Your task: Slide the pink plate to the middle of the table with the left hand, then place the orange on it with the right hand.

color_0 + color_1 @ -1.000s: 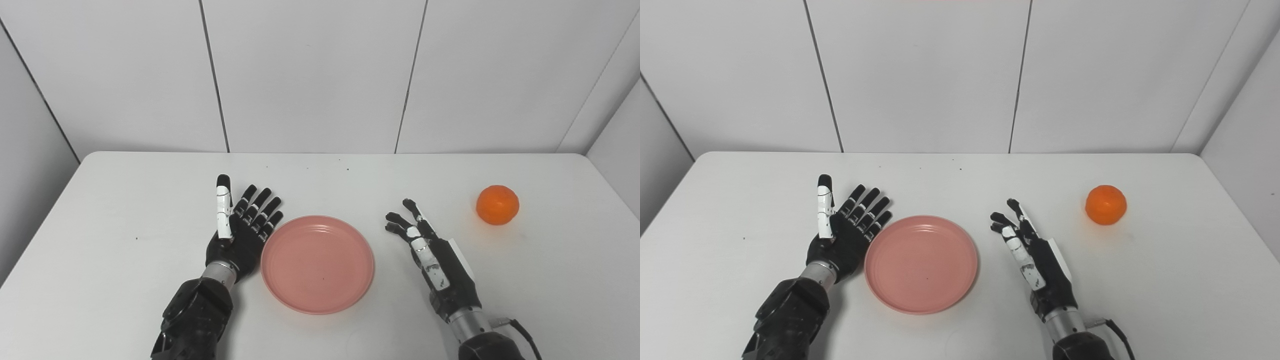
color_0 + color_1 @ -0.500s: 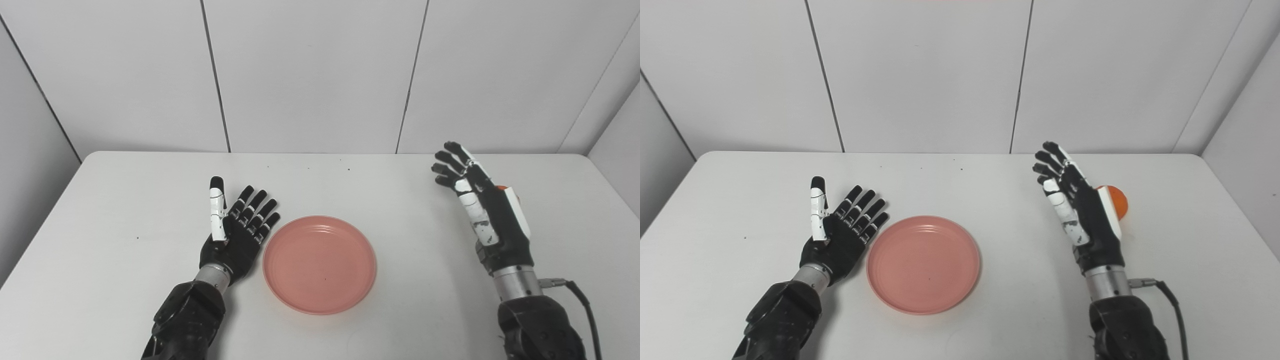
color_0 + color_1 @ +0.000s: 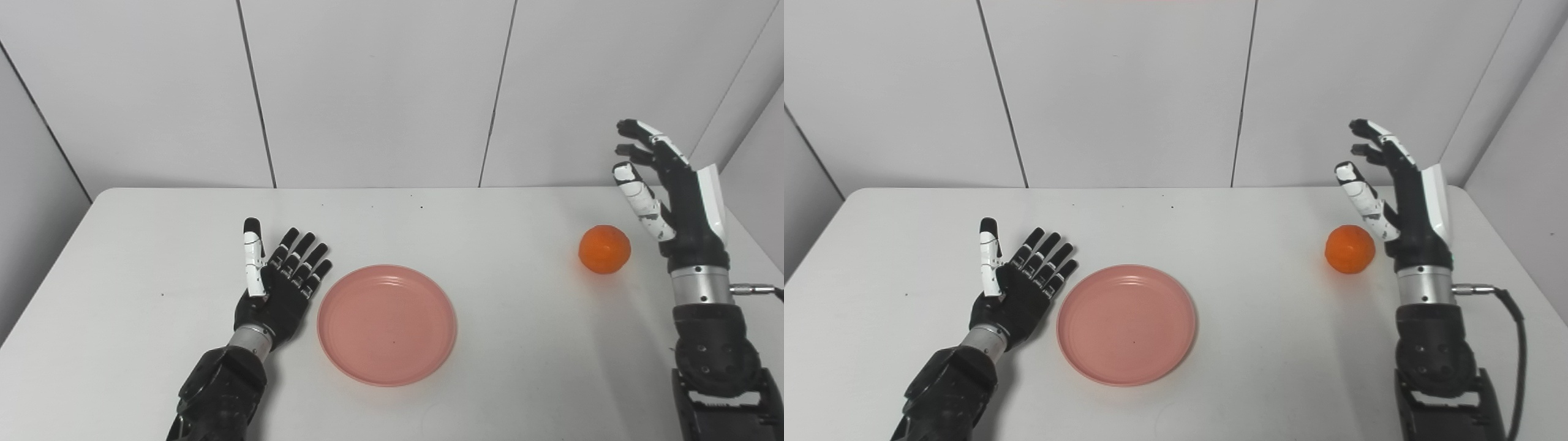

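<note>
The pink plate (image 3: 387, 324) is lying flat near the middle of the desk (image 3: 153, 245), so the sliding step is judged to be done and the second step, fetching the orange (image 3: 604, 248), is judged to be in hand. The orange is sitting on the desk toward the right edge, well apart from the plate, and is being touched by nothing. The right robot hand (image 3: 670, 196) is being held raised just beside the orange, on its right, with fingers spread apart and nothing in them. The left robot hand (image 3: 278, 288) is being kept low at the desk just beside the plate's left rim, fingers extended and apart, empty; whether it is touching the rim cannot be told.

For the next move, the right robot hand is probably being called on to come down and leftward around the orange and to close on it. A round fruit is likely to roll if nudged, so an enclosing grasp from above is being favoured over a sideways push.
</note>
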Action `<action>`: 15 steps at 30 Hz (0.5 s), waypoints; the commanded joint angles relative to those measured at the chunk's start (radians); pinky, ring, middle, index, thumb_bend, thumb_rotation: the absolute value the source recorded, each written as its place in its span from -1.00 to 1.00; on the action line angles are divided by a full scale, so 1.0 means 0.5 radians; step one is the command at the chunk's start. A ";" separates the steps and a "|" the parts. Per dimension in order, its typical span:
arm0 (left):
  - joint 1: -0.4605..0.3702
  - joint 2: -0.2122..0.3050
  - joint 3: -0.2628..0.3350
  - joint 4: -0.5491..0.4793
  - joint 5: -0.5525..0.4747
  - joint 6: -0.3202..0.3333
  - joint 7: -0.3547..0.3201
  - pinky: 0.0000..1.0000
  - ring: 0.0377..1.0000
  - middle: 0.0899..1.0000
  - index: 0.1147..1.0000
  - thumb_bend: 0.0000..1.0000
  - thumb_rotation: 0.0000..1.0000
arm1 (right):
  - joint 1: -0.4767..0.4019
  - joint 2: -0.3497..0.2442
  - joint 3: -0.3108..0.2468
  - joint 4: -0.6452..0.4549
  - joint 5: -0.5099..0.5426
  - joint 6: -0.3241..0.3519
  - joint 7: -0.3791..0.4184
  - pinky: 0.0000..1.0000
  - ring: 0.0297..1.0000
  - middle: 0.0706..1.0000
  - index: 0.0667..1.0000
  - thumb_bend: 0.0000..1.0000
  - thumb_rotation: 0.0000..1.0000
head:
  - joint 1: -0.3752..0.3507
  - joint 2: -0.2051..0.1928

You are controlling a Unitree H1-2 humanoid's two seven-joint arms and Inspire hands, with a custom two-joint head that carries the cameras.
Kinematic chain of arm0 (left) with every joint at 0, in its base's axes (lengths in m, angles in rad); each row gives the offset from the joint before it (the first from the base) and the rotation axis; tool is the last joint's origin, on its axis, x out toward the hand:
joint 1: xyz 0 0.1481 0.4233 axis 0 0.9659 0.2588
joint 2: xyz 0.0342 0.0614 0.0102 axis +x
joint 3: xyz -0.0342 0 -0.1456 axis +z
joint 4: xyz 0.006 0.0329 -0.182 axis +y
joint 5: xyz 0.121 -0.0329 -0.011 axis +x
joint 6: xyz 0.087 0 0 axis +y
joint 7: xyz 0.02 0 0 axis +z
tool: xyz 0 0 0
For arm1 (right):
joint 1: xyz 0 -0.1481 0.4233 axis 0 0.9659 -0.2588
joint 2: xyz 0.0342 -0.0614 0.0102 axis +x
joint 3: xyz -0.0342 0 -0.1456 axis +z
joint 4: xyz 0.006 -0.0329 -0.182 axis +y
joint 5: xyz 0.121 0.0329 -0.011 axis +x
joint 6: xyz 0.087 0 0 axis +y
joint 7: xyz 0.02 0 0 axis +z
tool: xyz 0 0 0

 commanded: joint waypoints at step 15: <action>-0.032 -0.023 -0.003 -0.042 0.055 -0.004 -0.045 0.99 0.90 0.96 1.00 0.53 0.74 | -0.326 -0.308 0.190 0.793 -0.465 -0.248 -0.336 0.58 0.56 0.54 0.31 0.53 0.72 | 0.047 0.015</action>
